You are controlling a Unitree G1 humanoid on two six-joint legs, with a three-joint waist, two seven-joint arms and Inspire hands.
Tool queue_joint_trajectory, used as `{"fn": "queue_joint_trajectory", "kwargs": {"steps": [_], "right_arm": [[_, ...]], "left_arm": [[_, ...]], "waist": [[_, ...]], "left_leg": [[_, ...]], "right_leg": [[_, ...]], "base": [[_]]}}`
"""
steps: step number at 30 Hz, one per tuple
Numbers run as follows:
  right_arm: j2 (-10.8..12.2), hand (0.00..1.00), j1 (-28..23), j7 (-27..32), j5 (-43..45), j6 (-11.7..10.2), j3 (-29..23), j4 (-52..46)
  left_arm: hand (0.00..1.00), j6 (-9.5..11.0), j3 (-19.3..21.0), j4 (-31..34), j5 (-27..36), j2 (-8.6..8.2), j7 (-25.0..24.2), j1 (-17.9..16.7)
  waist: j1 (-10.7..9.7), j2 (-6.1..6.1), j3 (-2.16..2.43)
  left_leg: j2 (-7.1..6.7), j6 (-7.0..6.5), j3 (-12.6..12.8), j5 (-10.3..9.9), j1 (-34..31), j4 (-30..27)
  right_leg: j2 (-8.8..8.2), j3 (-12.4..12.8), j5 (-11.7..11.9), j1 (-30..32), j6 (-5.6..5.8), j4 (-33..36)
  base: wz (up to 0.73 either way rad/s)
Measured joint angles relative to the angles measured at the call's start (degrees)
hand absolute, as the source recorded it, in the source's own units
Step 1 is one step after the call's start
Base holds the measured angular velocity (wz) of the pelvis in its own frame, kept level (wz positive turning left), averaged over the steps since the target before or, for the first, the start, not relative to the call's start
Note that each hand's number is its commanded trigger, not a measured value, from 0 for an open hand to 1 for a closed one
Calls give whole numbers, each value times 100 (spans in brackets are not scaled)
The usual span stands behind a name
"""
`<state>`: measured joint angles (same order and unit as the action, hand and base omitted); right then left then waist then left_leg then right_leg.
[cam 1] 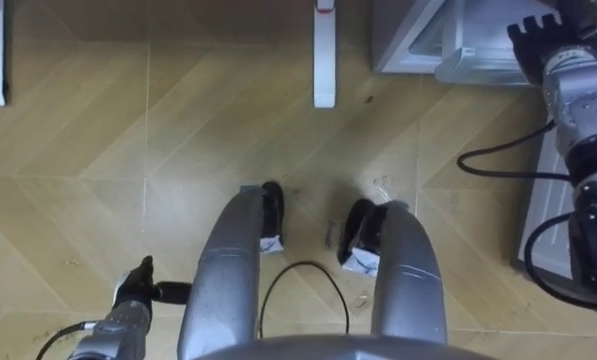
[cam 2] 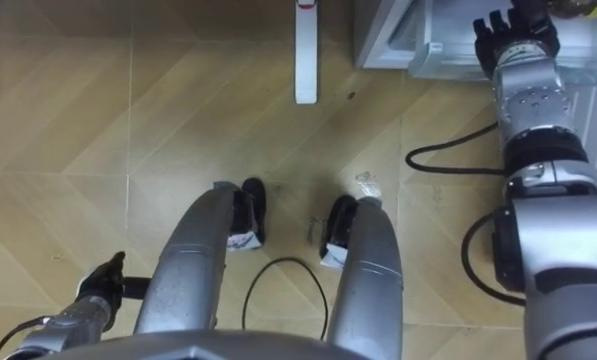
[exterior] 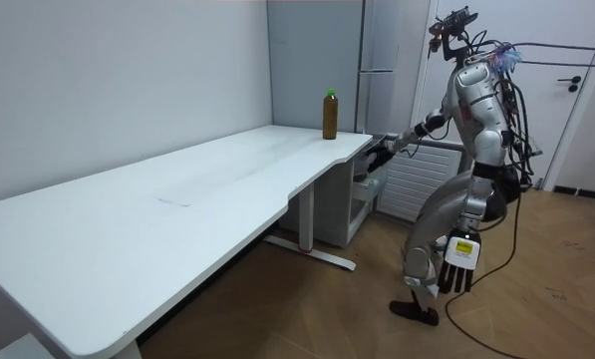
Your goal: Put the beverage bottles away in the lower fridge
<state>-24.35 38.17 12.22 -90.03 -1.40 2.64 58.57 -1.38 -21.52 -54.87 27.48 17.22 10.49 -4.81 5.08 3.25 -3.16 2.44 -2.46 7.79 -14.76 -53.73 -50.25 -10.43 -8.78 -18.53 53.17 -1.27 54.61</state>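
Right hand (cam 2: 516, 40) is up at the fridge (cam 1: 408, 40) door, and its grip is open. The bottle (exterior: 330, 115) waits upright on the table (exterior: 177, 199) corner nearby. Left hand (exterior: 459, 267) hangs open and empty. We're on the step of putting a drink in the open lower compartment, we reckon; next, the bottle on the table.

Bottle (exterior: 330, 115): placed upright on the table (exterior: 177, 209), at its far corner. Fridge (exterior: 377, 50): set just behind that corner. Lower compartment (cam 1: 418, 40): located ahead and right of the robot, with a table foot (cam 1: 324, 55) to its left. Right hand (cam 1: 543, 45): held at the compartment's edge.
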Motion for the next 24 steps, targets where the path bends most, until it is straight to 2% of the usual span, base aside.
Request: {"fn": "queue_joint_trajectory", "kwargs": {"steps": [9,13,15,20,24], "right_arm": [[-2,0,-401,-703,34,35,-16,545],[-10,0,-589,-836,52,51,-64,707],[-11,0,-750,-940,188,73,-184,749],[-14,0,-1016,-996,514,88,-225,896],[-14,0,-1282,-1076,845,154,-235,1045]], "left_arm": [[0,-2,340,16,-6,-11,-247,-43],[0,0,386,-6,-9,-18,-359,-45],[0,-16,567,-46,-19,-83,-445,-47],[0,-31,876,-216,-8,-85,-644,-51],[0,-17,1134,-313,-20,-107,-765,-175]], "waist": [[96,-5,3],[143,-55,31],[165,-119,69],[163,-206,94],[148,-222,102]], "left_leg": [[-24,-32,17,17,763,481],[-21,-28,16,17,1089,689],[-21,-24,13,16,1296,824],[-110,25,-19,43,1902,1220],[-179,68,-33,74,2555,1661]], "right_leg": [[52,-29,74,-782,95,-547],[58,-95,86,-1131,91,-772],[51,-144,86,-1351,95,-909],[45,-206,72,-1954,130,-1244],[47,-236,55,-2578,172,-1582]], "base": [[-3],[0],[2],[4],[4]]}}
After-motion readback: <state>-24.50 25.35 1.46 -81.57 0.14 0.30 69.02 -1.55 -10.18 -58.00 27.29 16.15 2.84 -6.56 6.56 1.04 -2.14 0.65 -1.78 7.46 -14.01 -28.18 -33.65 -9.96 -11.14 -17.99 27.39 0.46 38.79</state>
